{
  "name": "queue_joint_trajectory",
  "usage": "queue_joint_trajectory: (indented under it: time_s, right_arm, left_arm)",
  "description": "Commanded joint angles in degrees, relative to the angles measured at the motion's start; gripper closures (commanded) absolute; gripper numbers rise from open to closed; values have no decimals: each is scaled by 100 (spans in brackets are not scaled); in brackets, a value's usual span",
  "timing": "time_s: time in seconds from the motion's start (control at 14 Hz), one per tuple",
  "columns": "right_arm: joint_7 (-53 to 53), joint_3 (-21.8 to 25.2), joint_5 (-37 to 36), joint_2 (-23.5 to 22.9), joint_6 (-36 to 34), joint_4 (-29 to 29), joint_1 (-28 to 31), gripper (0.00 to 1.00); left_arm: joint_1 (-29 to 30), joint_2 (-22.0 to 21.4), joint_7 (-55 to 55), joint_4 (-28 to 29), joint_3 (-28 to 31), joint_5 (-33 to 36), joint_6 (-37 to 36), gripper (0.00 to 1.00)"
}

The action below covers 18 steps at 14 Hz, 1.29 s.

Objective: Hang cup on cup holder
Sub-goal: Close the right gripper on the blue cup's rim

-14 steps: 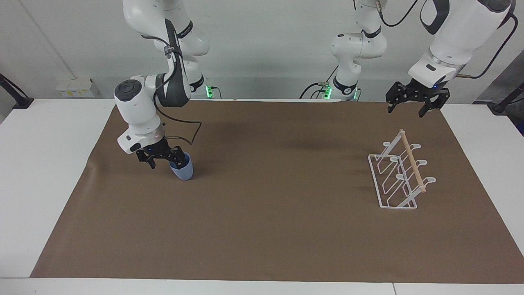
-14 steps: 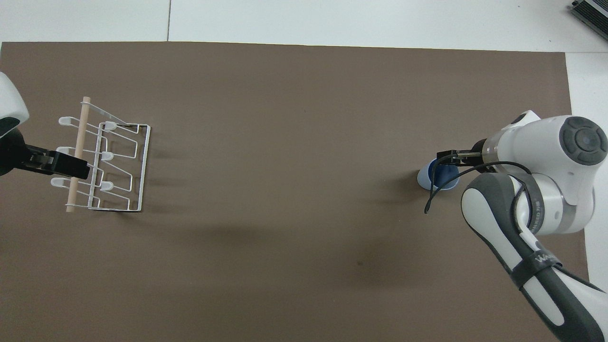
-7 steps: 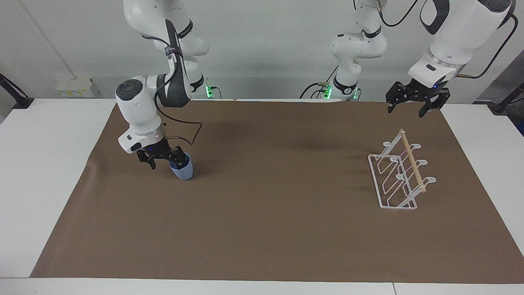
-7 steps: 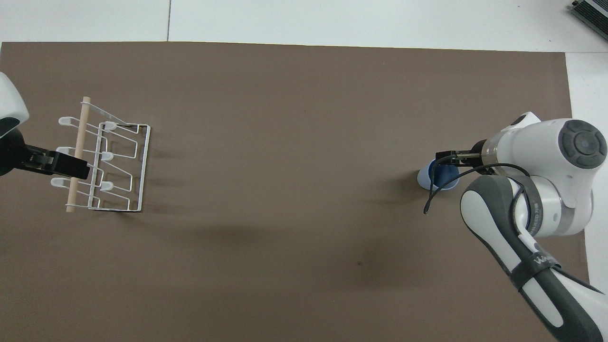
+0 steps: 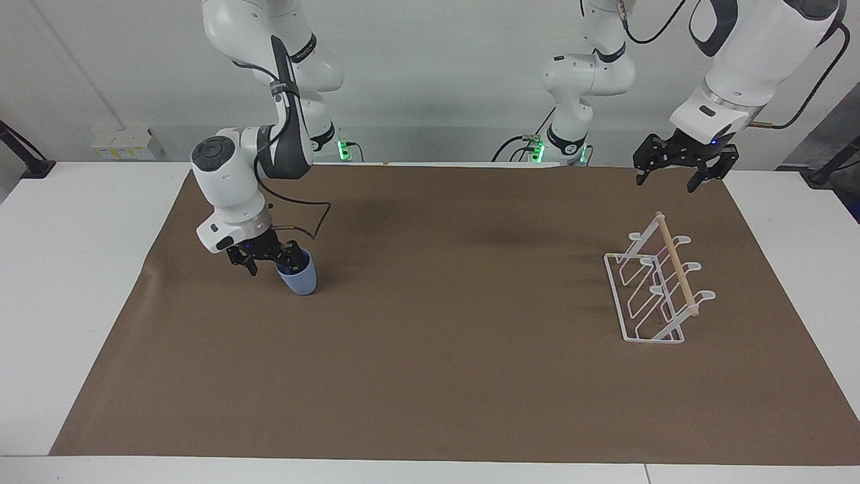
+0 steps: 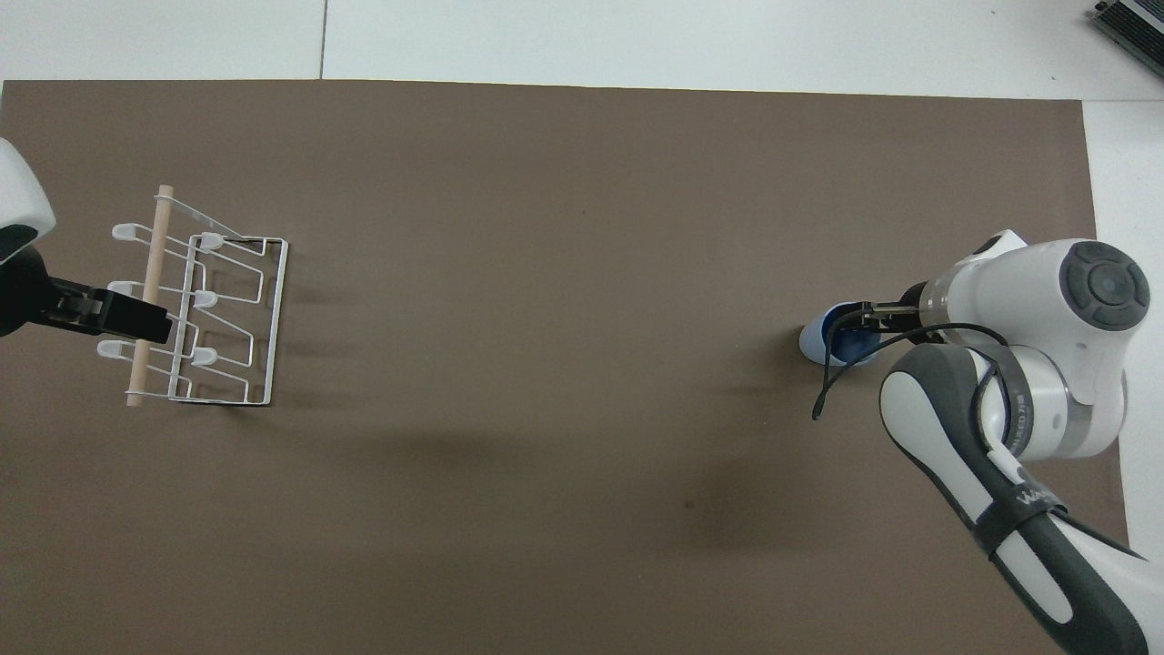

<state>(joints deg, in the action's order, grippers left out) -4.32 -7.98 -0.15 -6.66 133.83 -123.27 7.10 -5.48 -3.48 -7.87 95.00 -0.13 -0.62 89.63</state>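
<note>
Open at the rim of the light-blue cup (image 5: 299,279), the right gripper (image 5: 267,258) has one finger inside the mouth and one outside, not yet clamped on the wall. The cup sits on the brown mat (image 5: 430,376) at the right arm's end of the table, upright — mouth up toward the gripper, tapered base down (smooth plastic, no handle). The cup holder (image 5: 658,289) stands well apart at the left arm's end: a white wire rack with slanted loop prongs and a wooden dowel (image 5: 676,272) along its top. The left gripper (image 5: 677,171) waits with fingers spread over the mat, nearer the rack — a handover seems likely.
</note>
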Motion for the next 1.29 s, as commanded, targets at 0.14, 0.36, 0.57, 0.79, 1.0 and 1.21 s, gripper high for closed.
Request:
queue_joint_trajectory:
  time_s: [0.14, 0.36, 0.57, 0.79, 1.0, 1.21]
  right_arm:
    - [-69, -37, 112, 51, 117, -92, 29, 2]
    - [-288, -37, 112, 59, 108, -100, -6, 27]
    - [-262, -37, 112, 59, 108, -92, -42, 52]
    - [-280, -37, 112, 42, 82, -56, -182, 66]
    - [-271, -45, 112, 42, 56, -39, -217, 84]
    - [-262, -45, 112, 42, 29, -30, -209, 100]
  left_arm:
    - [21, -12, 40, 10, -13, 123, -60, 0]
    - [21, -12, 40, 10, -13, 123, -60, 0]
    - [21, -12, 40, 10, -13, 123, -60, 0]
    - [21, -12, 40, 10, -13, 123, -60, 0]
    - [21, -12, 40, 10, -13, 123, -60, 0]
    - [21, -12, 40, 10, -13, 123, -60, 0]
